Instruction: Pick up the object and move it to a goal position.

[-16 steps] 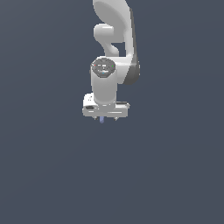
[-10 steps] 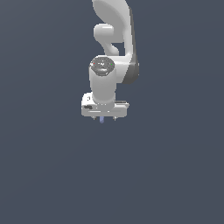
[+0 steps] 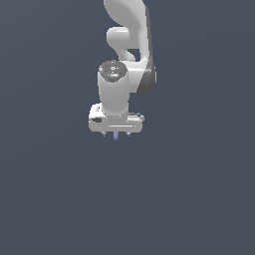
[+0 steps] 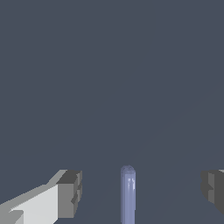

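One small periwinkle-blue glossy capsule-like bar (image 4: 127,194) sits between my white gripper's (image 3: 116,133) dark fingertips (image 4: 70,193), both standing well apart from it. Its long axis runs crosswise to the closing line; I judge moving on with the gripper still open comes next.

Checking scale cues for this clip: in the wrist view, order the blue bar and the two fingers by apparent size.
1. The finger with the white body, largest.
2. The blue bar, thin but long.
3. The other finger, cut off by the frame edge, so its rank is unsure.
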